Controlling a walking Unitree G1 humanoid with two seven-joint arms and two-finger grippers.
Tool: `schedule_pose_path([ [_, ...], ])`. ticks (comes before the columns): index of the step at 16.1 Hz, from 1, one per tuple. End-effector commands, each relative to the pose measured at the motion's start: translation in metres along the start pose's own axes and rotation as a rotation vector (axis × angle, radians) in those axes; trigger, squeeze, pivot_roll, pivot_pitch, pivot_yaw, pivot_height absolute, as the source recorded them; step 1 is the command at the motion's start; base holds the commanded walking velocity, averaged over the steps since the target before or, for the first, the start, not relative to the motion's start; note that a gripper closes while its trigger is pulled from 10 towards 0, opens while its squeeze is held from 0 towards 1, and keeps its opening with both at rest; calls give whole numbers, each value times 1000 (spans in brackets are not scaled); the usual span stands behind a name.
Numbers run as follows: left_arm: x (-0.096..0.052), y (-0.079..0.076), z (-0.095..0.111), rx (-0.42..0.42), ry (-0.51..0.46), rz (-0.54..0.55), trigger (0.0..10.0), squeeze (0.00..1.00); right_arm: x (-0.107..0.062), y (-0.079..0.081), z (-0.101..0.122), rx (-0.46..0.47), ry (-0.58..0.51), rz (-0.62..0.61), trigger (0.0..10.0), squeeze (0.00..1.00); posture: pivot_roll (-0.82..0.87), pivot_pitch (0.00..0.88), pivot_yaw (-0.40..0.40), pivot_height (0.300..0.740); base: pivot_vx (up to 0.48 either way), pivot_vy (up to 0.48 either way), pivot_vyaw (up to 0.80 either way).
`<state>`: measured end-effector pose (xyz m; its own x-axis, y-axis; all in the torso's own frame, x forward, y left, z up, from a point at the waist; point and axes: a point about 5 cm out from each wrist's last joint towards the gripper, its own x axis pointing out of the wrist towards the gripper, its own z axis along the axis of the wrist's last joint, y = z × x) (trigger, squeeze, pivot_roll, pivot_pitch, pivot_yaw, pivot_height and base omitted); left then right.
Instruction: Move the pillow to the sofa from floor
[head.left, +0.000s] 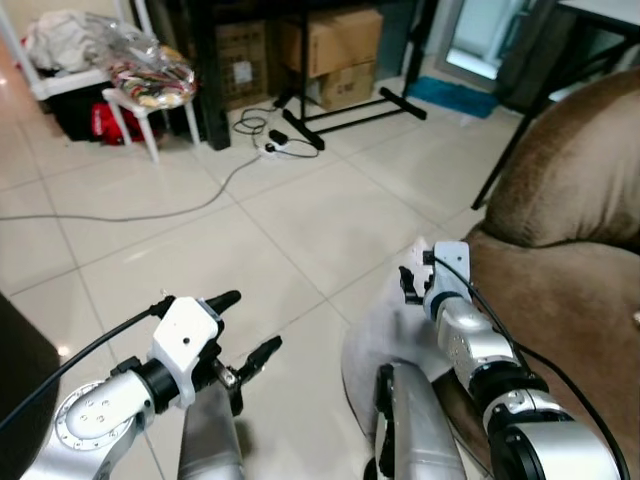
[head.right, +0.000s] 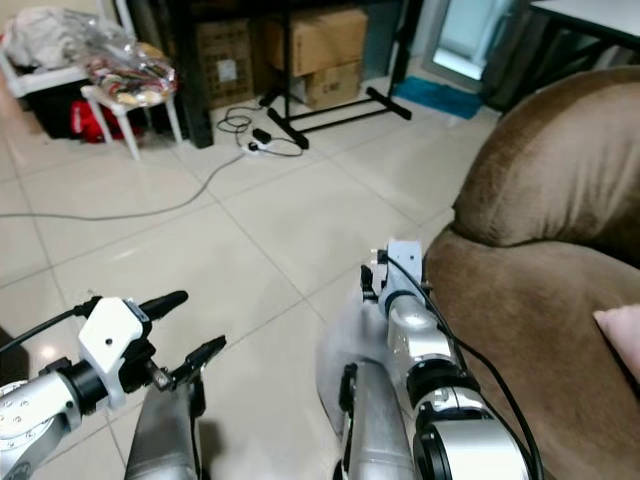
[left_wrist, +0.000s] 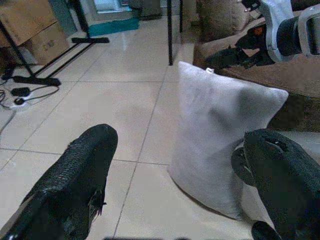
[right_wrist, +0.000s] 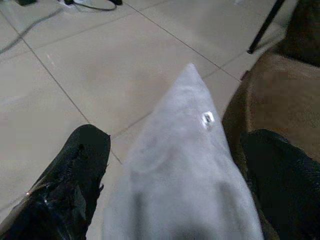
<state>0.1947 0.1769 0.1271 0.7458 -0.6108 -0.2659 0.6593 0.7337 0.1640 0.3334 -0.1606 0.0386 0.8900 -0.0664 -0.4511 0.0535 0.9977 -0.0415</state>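
A soft grey pillow is straddled by the spread right gripper; the left gripper is held spread over the bare floor tiles.

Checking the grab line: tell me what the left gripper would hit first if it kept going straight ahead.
Probably the pillow: the open left gripper points at its broad side standing on the floor, with the sofa behind.

You get even, soft daylight; glare on the floor tiles; wrist views soft, near fingers blurred.
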Motion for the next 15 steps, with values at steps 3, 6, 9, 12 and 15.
schedule_pose_path([
  [3, -17, -11, 11, -12, 13, -37, 10000, 55, 3, -9, 1, -53, 42, -51, 10000, 1000, 69, 144, -74, 497, 0, 0, 0],
  [6, -28, -14, 15, -16, 28, -40, 10000, 55, 3, -8, -6, -82, 83, -53, 10000, 671, 96, 183, -74, 497, 0, 0, 0],
  [9, -42, -28, 22, -34, 53, -54, 10000, 55, 0, -14, -21, -155, 131, -109, 10000, 0, 107, 214, -61, 497, 0, 0, 0],
  [12, -52, -37, 25, -53, 70, -61, 10000, 55, -1, -24, -24, -207, 135, -187, 10000, 0, 116, 248, -62, 497, 0, 0, 0],
  [15, -59, -45, 27, -76, 91, -69, 10000, 55, -2, -30, -28, -308, 171, -212, 4510, 0, 116, 248, -69, 497, 0, 0, 0],
])
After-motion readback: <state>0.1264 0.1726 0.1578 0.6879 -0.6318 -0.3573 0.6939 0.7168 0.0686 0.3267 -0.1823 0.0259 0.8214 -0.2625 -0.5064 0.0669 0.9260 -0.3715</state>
